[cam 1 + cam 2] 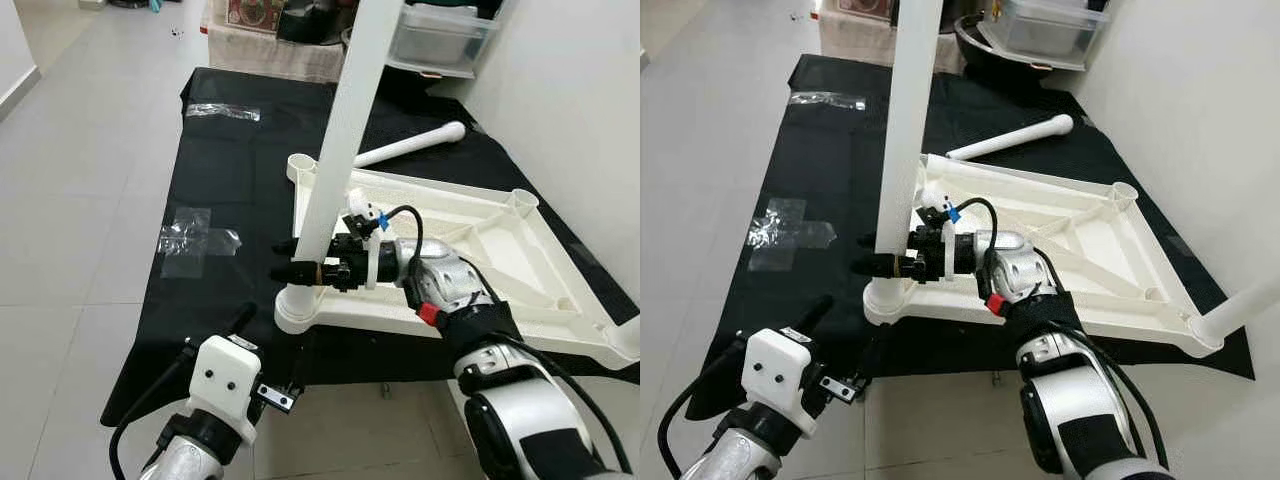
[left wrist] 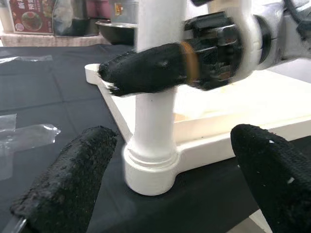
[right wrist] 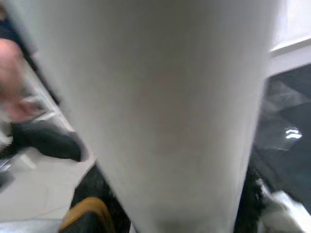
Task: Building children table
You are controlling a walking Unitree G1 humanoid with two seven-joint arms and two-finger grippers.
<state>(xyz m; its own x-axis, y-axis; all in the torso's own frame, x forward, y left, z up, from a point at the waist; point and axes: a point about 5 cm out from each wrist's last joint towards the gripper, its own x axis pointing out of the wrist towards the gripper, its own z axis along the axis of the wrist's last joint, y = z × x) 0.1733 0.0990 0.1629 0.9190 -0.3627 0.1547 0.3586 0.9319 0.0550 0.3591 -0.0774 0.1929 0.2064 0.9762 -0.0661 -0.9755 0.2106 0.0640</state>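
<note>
White plastic is making up the whole job: an upturned table top [image 1: 470,240] is lying on a black mat [image 1: 225,180] covering a table, and a long white leg [image 1: 335,150] is standing upright in the corner socket [image 1: 300,312] nearest the robot. The right gripper [image 1: 298,259] is reaching in from the right and clasping that leg low down, one black finger passing on each side of it just above the socket. The left gripper [image 2: 160,165] is hovering near the same corner, low over the mat's near edge, with its fingers [image 2: 68,179] spread wide and holding nothing.

A second leg [image 1: 410,146] is lying loose on the mat beyond the table top, and another fitted leg [image 1: 1240,308] is jutting from the near right corner. Scraps of clear plastic wrap [image 1: 195,238] are resting on the mat to the left.

By my reading, the leg is being seated or twisted home in its socket. The next move is likely calling for a steady turn or downward press while keeping the leg plumb, then fetching the loose leg.
</note>
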